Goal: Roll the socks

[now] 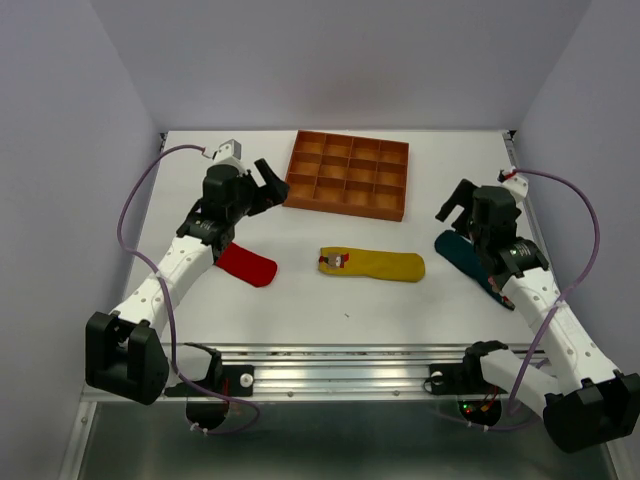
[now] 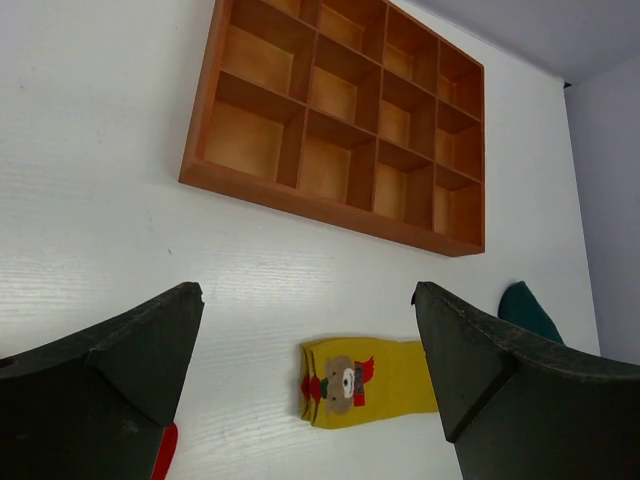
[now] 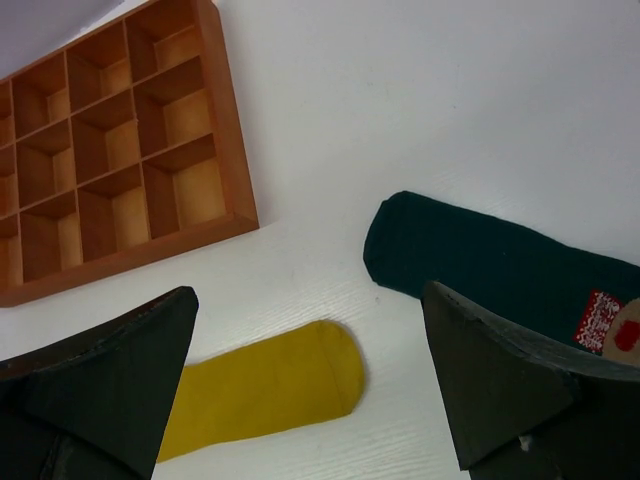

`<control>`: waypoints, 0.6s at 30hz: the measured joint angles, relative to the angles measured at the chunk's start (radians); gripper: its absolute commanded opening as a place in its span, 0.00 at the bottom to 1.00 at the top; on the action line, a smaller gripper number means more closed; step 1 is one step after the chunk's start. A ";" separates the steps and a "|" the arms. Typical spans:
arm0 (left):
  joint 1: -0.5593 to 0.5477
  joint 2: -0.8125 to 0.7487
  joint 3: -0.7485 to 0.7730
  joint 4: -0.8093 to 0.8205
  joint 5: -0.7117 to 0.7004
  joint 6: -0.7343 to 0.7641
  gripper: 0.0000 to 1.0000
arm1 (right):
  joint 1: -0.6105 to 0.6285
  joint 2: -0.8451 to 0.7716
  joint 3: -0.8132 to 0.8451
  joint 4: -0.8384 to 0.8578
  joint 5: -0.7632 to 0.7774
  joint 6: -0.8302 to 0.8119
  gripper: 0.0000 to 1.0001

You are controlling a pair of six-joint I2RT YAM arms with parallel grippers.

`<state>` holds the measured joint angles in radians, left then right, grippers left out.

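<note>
Yellow sock (image 1: 372, 264): flat at full length just in front of the tray (image 1: 345, 209), bear patch up at its left end. It is unrolled, so the task looks unstarted.
Red sock (image 1: 248, 264): flat, in front of the tray's left corner, partly under the left arm.
Teal sock (image 1: 470, 262): flat, off the tray's right front corner, under the right arm.
Spacing: the socks lie well apart, likely so each can be rolled alone.
Left gripper (image 1: 272, 185): jaws spread wide, holding nothing, beside the tray's left edge.
Right gripper (image 1: 450, 203): jaws spread, nothing between them, right of the tray, over the teal toe.
</note>
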<state>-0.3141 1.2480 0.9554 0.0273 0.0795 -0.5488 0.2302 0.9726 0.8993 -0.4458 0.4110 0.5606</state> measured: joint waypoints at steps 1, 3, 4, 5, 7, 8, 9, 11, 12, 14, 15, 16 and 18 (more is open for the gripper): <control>0.000 0.000 0.000 -0.002 0.002 -0.001 0.99 | 0.000 0.000 0.000 0.002 0.000 0.000 1.00; 0.000 0.000 -0.003 -0.003 0.011 -0.002 0.99 | 0.000 -0.003 -0.011 0.013 -0.022 -0.003 1.00; -0.001 0.000 -0.007 -0.002 0.014 -0.002 0.99 | 0.000 -0.003 -0.018 0.013 -0.035 -0.004 1.00; -0.003 0.000 -0.015 -0.002 0.017 -0.002 0.99 | 0.000 -0.003 -0.029 0.016 -0.053 -0.005 1.00; -0.008 0.000 -0.031 -0.007 0.026 -0.003 0.99 | 0.000 -0.003 -0.052 0.027 -0.098 -0.009 1.00; -0.011 0.000 -0.040 -0.014 0.030 -0.003 0.99 | 0.000 -0.001 -0.061 0.029 -0.120 -0.014 1.00; -0.013 0.001 -0.048 -0.017 0.034 -0.007 0.99 | 0.000 0.002 -0.066 0.029 -0.145 -0.018 1.00; -0.023 0.005 -0.068 -0.022 0.041 -0.015 0.99 | 0.000 0.017 -0.071 0.037 -0.193 -0.032 1.00; -0.033 0.012 -0.082 -0.019 0.045 -0.019 0.99 | 0.000 0.027 -0.072 0.043 -0.229 -0.040 1.00; -0.057 0.027 -0.105 -0.019 0.043 -0.027 0.99 | 0.021 0.062 -0.072 0.058 -0.311 -0.054 1.00; -0.075 0.040 -0.117 -0.019 0.045 -0.031 0.99 | 0.052 0.089 -0.072 0.068 -0.320 -0.063 1.00; -0.097 0.060 -0.127 -0.021 0.045 -0.033 0.99 | 0.081 0.110 -0.072 0.073 -0.325 -0.066 1.00; -0.130 0.104 -0.130 -0.025 0.050 -0.039 0.99 | 0.164 0.181 -0.072 0.087 -0.326 -0.074 1.00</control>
<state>-0.4442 1.3518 0.8249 0.0025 0.1299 -0.5877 0.3939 1.1534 0.8272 -0.3588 0.0853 0.4862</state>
